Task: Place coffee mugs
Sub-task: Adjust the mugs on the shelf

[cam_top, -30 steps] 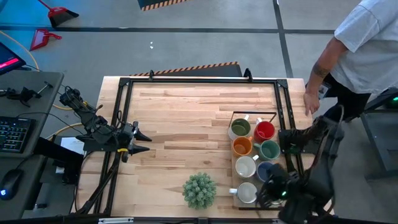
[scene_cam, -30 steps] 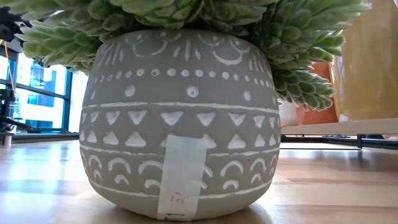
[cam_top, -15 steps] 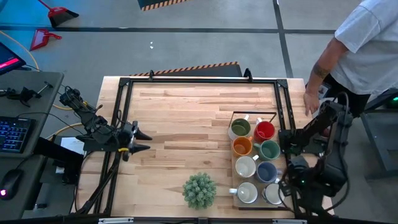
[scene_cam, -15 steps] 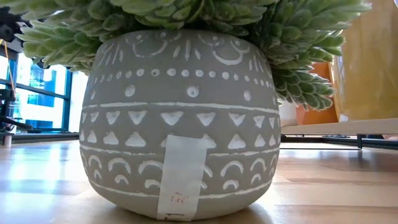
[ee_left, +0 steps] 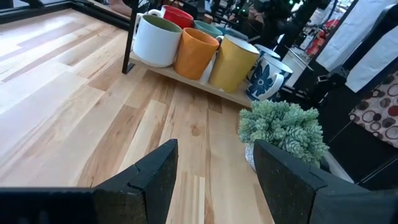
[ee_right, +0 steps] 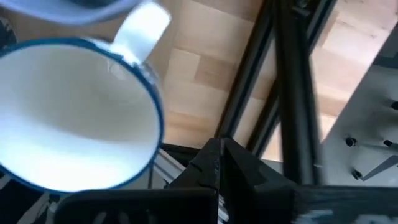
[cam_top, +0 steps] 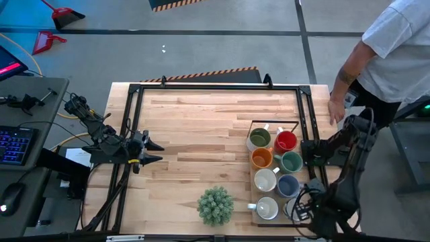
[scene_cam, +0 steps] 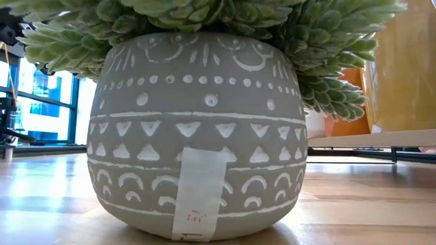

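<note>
Several coffee mugs stand in two rows on a wooden tray (cam_top: 253,216) at the table's right: olive green (cam_top: 259,138), red (cam_top: 285,141), orange (cam_top: 261,158), green (cam_top: 291,161), white (cam_top: 265,180), blue-grey (cam_top: 287,185), white (cam_top: 267,208). A white mug with a blue rim (ee_right: 74,118) stands at the tray's near right corner. My right gripper (ee_right: 221,152) is shut, points down just beside that mug's rim and touches nothing. My left gripper (ee_left: 214,174) is open at the table's left edge (cam_top: 151,151), facing the mugs.
A spiky green plant (cam_top: 216,205) in a patterned grey pot (scene_cam: 197,129) stands near the table's front edge, left of the tray. A black metal frame (cam_top: 215,87) runs around the table. A person stands at the far right corner, one hand (cam_top: 334,107) on the table.
My right gripper has come down toward the tray's near right corner and tipped to point more steeply downward, staying shut. The mugs have not moved.
</note>
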Motion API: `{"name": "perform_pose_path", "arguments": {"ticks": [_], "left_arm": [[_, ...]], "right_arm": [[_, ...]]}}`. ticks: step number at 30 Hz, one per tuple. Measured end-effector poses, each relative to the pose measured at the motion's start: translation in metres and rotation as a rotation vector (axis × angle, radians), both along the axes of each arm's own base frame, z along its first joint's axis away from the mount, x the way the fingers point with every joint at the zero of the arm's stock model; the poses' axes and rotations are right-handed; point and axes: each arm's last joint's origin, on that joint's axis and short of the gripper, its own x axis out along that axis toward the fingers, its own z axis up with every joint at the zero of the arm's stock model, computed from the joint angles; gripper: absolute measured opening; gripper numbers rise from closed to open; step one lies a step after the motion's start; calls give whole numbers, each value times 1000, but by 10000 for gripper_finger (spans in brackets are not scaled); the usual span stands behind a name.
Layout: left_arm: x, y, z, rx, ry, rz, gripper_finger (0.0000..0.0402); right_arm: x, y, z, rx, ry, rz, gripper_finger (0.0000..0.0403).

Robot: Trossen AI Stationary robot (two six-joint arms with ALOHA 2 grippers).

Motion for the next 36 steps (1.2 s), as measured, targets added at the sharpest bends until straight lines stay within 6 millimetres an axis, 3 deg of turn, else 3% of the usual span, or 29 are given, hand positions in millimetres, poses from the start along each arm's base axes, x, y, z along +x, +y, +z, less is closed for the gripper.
{"name": "perform_pose_path", "arguments": {"ticks": [11, 26, 36], "left_arm": [[0, 0, 0, 1, 1, 0, 197], [0, 0, 0, 0, 1, -4, 197], [0, 0, 0, 0, 2, -4, 197]], "right_arm": [[18, 21, -23, 13, -25, -13, 0], [26, 18, -24, 24, -26, 21, 0], [24, 7, -24, -54, 74, -65, 0]]}}
